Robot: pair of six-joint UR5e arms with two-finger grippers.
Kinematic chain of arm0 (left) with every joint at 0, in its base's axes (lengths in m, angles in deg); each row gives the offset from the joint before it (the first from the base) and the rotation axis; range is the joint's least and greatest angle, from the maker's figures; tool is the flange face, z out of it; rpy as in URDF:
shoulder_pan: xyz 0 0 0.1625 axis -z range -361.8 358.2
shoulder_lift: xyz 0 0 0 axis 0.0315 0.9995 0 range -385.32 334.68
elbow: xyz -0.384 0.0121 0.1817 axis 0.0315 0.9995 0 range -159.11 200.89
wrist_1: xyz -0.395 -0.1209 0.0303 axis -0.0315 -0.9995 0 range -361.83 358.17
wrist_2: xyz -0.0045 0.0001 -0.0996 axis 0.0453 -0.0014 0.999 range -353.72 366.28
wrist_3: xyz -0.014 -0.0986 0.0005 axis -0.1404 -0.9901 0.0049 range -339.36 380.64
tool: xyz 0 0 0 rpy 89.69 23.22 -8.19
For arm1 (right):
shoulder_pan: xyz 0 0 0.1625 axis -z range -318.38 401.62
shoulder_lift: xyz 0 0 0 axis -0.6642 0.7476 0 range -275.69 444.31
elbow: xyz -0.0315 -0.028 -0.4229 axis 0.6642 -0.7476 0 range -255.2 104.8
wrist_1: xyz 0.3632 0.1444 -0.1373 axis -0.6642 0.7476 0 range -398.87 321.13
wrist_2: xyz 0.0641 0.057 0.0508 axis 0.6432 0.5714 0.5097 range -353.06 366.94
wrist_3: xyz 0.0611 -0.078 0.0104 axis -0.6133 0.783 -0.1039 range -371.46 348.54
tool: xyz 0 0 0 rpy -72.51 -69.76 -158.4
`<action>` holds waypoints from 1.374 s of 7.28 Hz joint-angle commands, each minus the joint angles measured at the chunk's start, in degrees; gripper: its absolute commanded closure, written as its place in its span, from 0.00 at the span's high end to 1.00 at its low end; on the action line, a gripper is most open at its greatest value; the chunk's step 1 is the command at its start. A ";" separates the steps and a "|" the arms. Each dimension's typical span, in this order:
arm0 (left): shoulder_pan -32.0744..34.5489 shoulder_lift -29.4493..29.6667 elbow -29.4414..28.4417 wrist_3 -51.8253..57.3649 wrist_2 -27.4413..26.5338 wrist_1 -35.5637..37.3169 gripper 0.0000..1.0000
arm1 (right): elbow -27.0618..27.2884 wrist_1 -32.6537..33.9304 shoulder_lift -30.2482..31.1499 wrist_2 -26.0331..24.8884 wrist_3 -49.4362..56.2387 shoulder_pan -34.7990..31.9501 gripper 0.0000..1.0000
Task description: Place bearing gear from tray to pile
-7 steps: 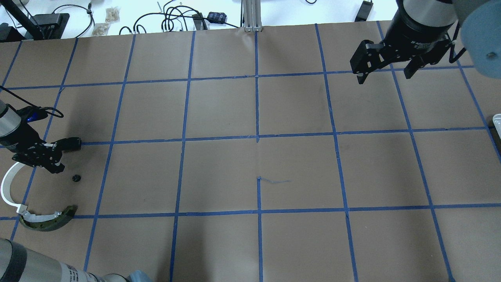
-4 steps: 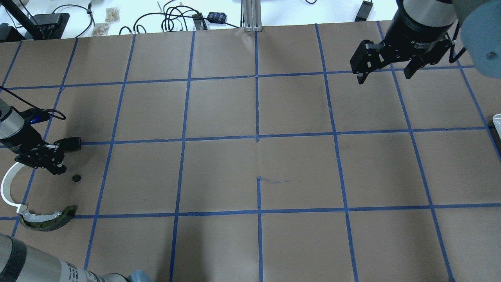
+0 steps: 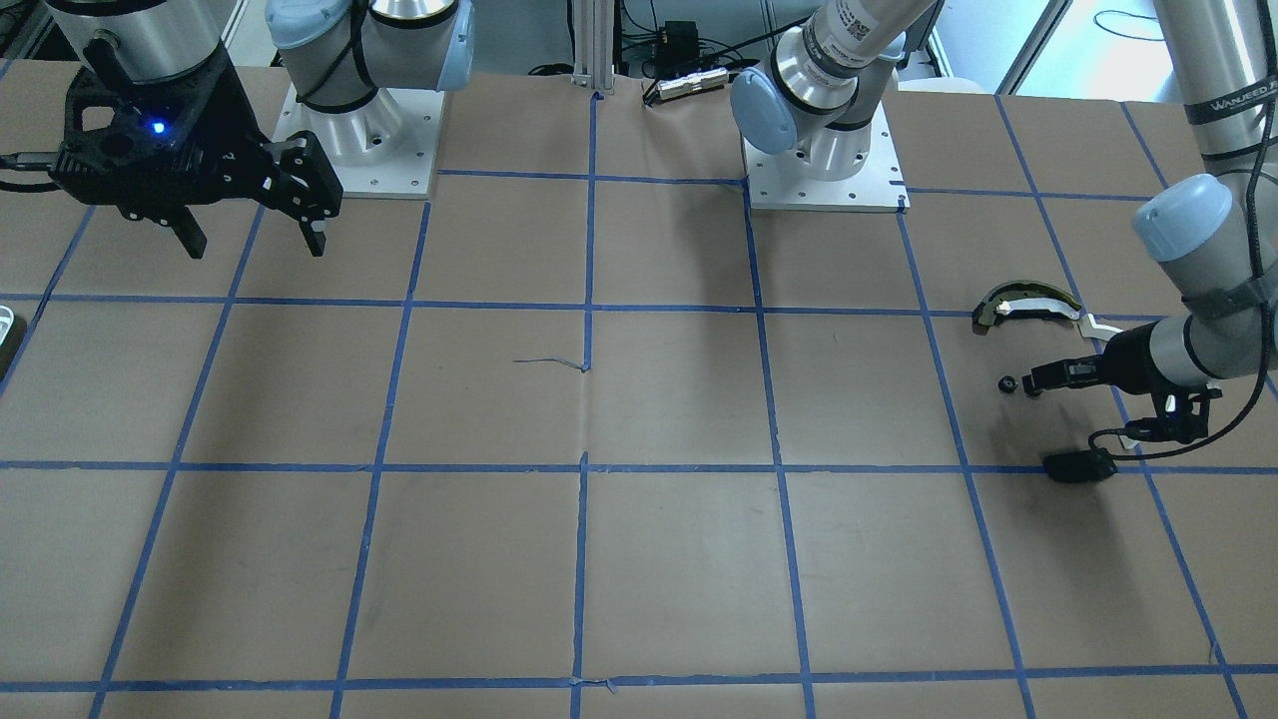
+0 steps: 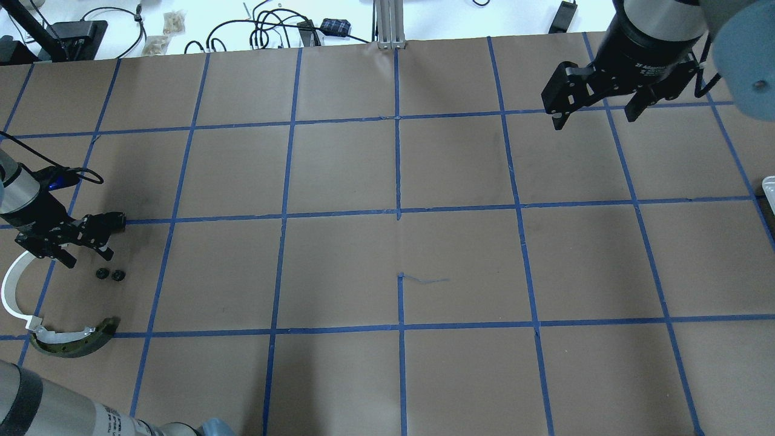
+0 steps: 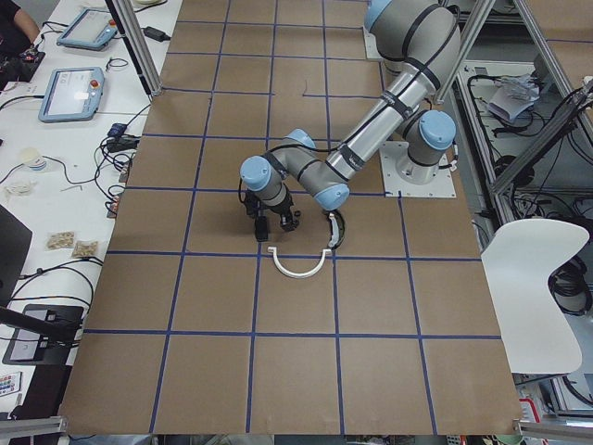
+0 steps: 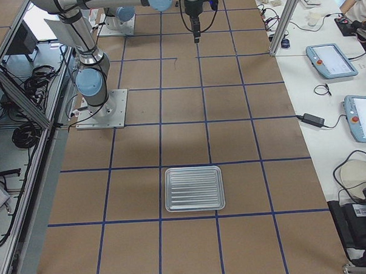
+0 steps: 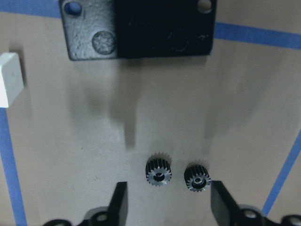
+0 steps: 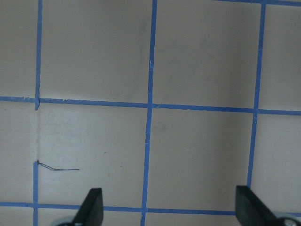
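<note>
Lying just ahead of the left gripper [image 7: 168, 189], level with the gap between its spread, empty jaws: two gears [image 7: 158, 170], side by side, touching neither finger. Farther ahead of those jaws, a black plate [image 7: 141, 28]. Off to their side, the white arc [image 4: 9, 287], then the olive piece [image 4: 72, 339]. Well away, hanging over the table [image 8: 94, 56] with jaws wide and empty: the right gripper [image 8: 170, 207]. Far from both, the tray [image 6: 194, 188].
</note>
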 commanded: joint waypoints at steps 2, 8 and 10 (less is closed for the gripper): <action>5.55 -4.14 -6.07 -0.96 3.71 -4.11 1.00 | 0.00 0.14 0.00 0.00 -0.02 0.00 1.00; 30.94 -20.48 -16.39 -17.39 10.57 -20.22 1.00 | -0.70 0.05 -0.53 0.26 0.07 0.09 1.00; 36.34 -21.46 -13.68 -24.05 9.44 -19.70 1.00 | -0.79 0.14 -0.53 0.26 0.07 0.26 1.00</action>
